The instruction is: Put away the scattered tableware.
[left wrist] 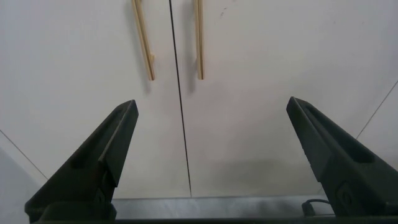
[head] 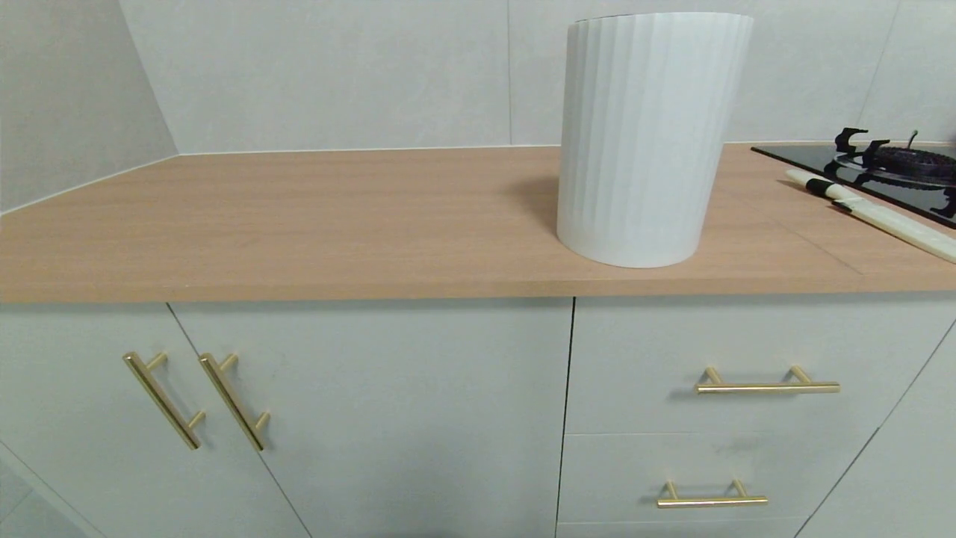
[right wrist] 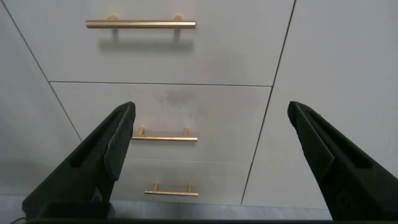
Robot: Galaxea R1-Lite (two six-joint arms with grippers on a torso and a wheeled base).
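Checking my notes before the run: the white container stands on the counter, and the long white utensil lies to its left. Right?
No. The head view shows the utensil lying right of the container, beside the stove; the container does stand on the counter.

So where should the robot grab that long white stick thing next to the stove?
The long utensil lies flat on the counter, so it is probably best to pinch its middle, coming straight down from above, across its thin width.
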